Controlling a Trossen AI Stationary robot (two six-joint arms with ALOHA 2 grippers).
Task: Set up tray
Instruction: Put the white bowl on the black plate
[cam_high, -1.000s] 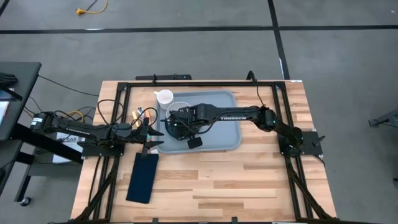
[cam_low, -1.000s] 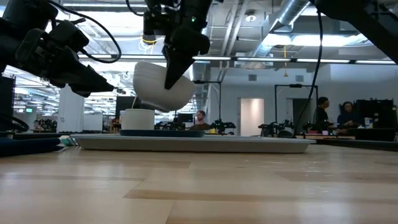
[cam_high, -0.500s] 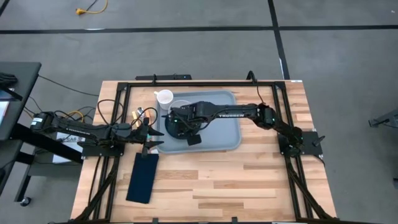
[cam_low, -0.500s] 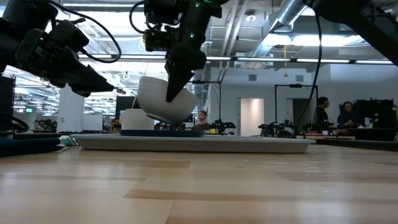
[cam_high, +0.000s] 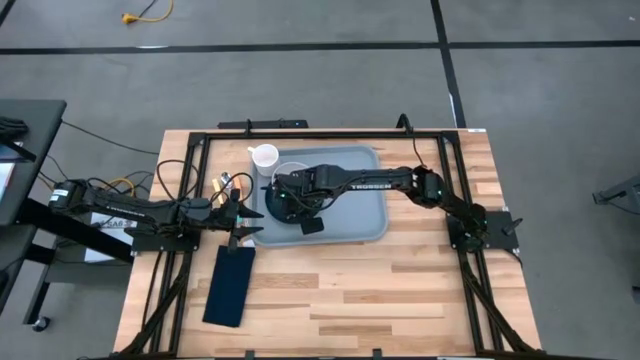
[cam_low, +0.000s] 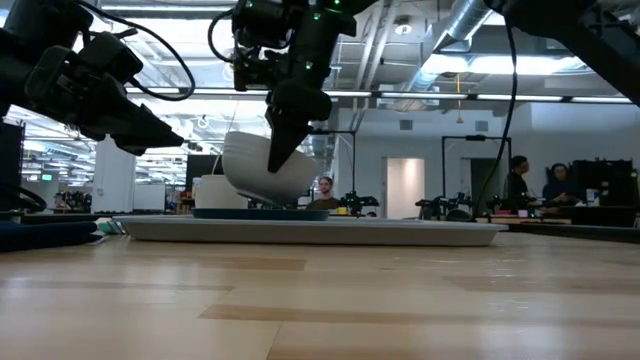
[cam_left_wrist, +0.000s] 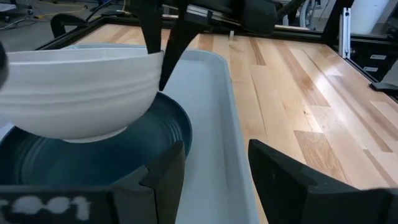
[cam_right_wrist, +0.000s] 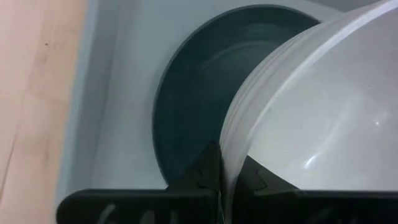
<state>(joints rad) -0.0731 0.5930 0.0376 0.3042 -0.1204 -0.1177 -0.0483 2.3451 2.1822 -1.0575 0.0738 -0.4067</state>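
— Two arms and how many items are to be entered, nearest first?

— Five items. Nearest the table's front edge, a dark navy folded napkin (cam_high: 229, 286) is listed flat on the wood, apart from the tray. Next, the left gripper (cam_high: 243, 227) is held just beside the tray's left rim, fingers spread and nothing between them. The tray (cam_high: 355, 222) is logged near the table's middle, toward the back. On its left half a dark teal plate (cam_left_wrist: 155, 140) is seated. Above the plate a white bowl (cam_low: 262, 168) is carried tilted, its rim pinched between the pressed-together fingers of the right gripper (cam_right_wrist: 225, 182). Farthest back, a small white cup (cam_high: 265, 157) is recorded at the tray's back left corner.

— What risk is noted?

— With only the thin rim pinched and the bowl tilted, a slip or a lopsided landing on the plate is judged possible; the plate could be knocked askew.

— And against a second ago?

— The bowl has been lowered closer to the plate and shifted slightly right; the left arm is unchanged.
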